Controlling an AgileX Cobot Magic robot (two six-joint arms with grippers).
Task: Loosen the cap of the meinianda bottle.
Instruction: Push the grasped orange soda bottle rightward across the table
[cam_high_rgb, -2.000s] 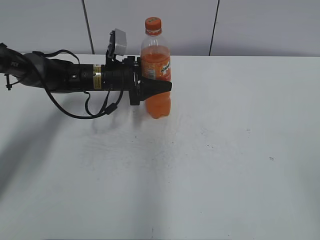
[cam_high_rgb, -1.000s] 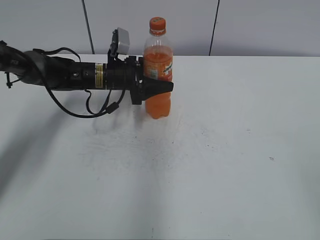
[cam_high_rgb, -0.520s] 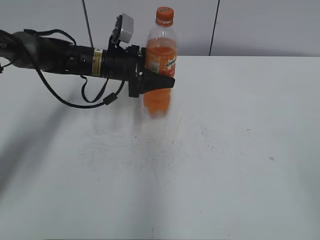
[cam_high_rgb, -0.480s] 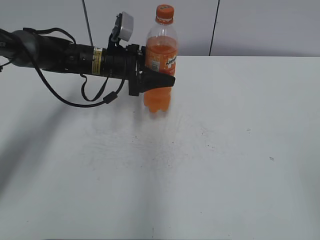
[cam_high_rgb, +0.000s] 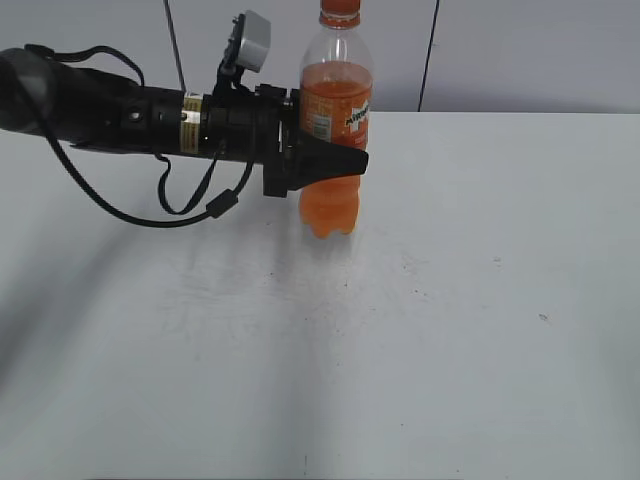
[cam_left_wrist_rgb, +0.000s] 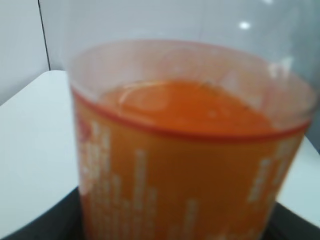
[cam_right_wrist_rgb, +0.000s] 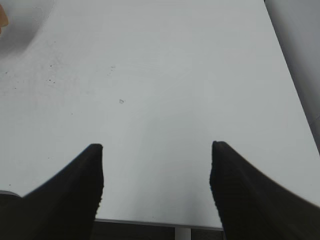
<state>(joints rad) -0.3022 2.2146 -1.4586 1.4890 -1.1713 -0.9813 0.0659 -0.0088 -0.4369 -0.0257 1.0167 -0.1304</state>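
**Bottle held upright in a side grip**

The meinianda bottle (cam_high_rgb: 335, 130) is clamped around its labelled middle by the left gripper (cam_high_rgb: 335, 165), whose fingers are pressed against its sides. The bottle is kept upright towards the back of the white table (cam_high_rgb: 450, 330), its base well above the surface. The orange cap (cam_high_rgb: 339, 11) is seen on the neck, cut off by the frame's top edge. Over bare table, the right gripper (cam_right_wrist_rgb: 156, 172) is shown with fingers spread wide, nothing between them.
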